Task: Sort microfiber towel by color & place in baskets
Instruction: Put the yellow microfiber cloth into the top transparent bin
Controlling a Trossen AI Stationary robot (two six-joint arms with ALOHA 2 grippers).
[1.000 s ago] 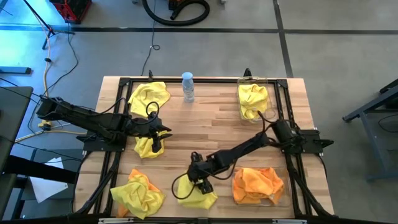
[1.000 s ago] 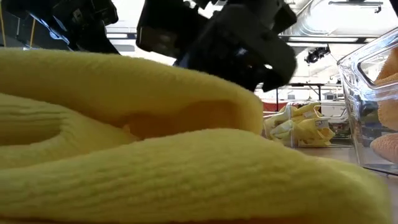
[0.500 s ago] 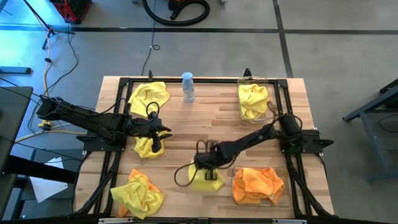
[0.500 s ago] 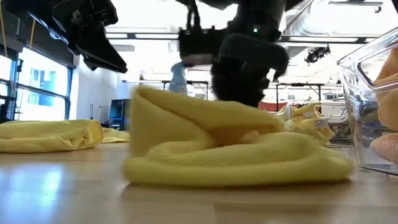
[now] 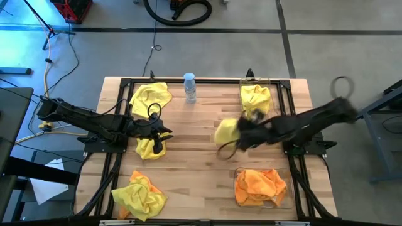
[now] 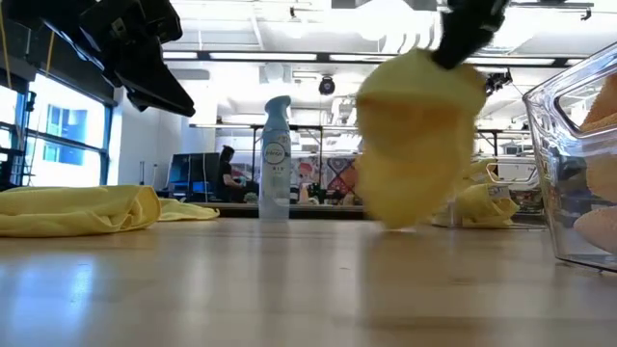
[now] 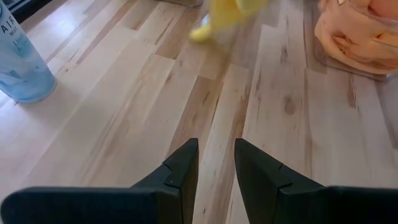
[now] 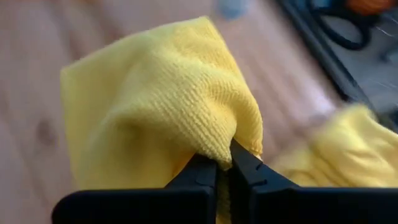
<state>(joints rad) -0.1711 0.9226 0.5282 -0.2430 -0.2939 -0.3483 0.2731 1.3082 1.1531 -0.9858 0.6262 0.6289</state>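
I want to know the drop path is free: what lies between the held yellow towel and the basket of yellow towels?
Nothing: the high view shows only bare table between the held yellow towel and the basket.

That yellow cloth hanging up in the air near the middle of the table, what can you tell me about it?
The yellow cloth is a soft, ribbed microfiber towel, bunched and drooping. The right pincer pinches a fold of it between its shut fingers. In the low view it hangs clear of the wooden table, touching nothing else, a short way from the basket holding another yellow towel.
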